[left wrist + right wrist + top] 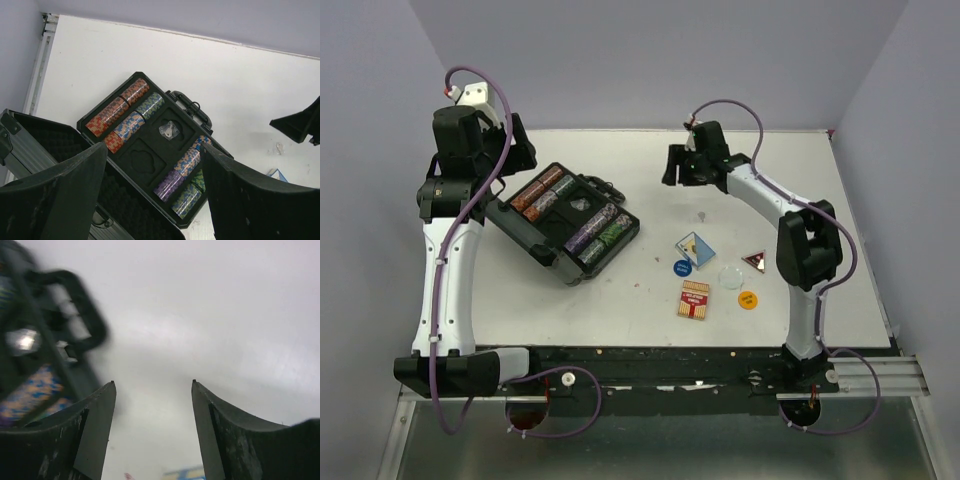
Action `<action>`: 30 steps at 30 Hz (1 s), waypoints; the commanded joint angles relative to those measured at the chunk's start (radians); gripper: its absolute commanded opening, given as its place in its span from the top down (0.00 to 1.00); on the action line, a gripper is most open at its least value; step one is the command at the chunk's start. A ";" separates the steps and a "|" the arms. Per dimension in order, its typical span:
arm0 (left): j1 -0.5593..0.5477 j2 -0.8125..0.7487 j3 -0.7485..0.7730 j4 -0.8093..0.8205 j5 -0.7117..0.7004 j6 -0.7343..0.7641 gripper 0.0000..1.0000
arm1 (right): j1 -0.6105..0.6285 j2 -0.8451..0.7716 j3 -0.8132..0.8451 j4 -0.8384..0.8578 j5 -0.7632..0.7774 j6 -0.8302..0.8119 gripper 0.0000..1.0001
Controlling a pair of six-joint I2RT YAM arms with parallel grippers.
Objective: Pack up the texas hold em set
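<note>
Packing approx half done, judging fm the layout. Case (570, 218) lies open on the bench (620, 305), ~10 o'clock of centre, w/ lid laid back toward 8 o'clock. Chip rows (120, 117) are seated down both sides of the tray. Middle pockets are bare except a small shiny bit (169, 130) I can't ID. Loose on the bench, ~4 o'clock of the case: blue deck (695, 247), red deck (695, 299), blue button (682, 267), clear button (731, 276), orange button (748, 299), plus a dark triangular pc (754, 260). Left claw (154, 150) hovers over the tray, spread wide, nothing in it. Right claw (153, 382) is near the case handle (100, 327), ~2 o'clock of the case, also wide & empty. Left to do: decks + buttons in, lid shut.
</note>
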 commanded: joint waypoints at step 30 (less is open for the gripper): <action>0.008 -0.038 0.014 0.005 -0.040 0.012 0.16 | -0.055 0.106 -0.118 -0.308 0.400 0.077 0.44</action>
